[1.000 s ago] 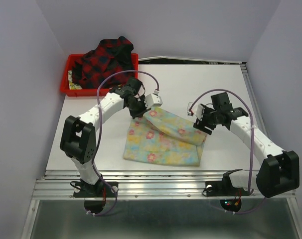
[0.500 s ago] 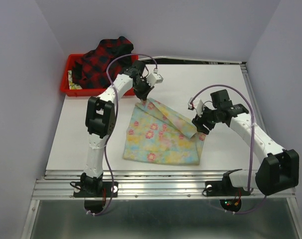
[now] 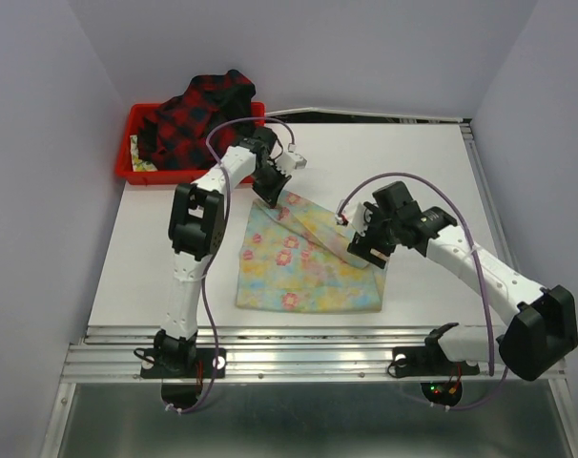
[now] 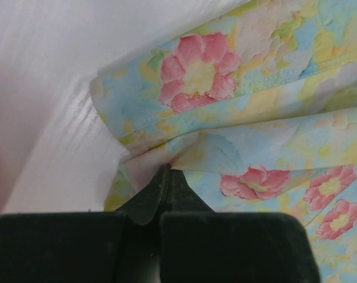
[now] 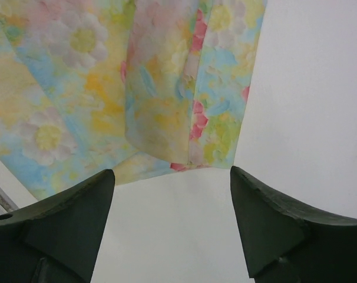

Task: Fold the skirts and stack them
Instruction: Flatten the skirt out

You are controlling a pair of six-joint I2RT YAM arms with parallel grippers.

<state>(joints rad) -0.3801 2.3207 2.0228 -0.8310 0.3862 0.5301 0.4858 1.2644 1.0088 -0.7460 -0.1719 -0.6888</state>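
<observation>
- My left fingers (image 4: 165, 187) are clenched on the far left corner of the floral skirt (image 3: 303, 262), pinching a bunch of cloth just off the table (image 3: 413, 162).
- My right fingers (image 3: 361, 248) are spread wide with nothing between them, hovering over the skirt's right edge, where a folded flap ends.
- The floral skirt lies mid-table, its far edge folded into a diagonal band.
- The plaid skirt (image 3: 198, 110) is heaped in the red tray (image 3: 127, 172) at the far left corner.
</observation>
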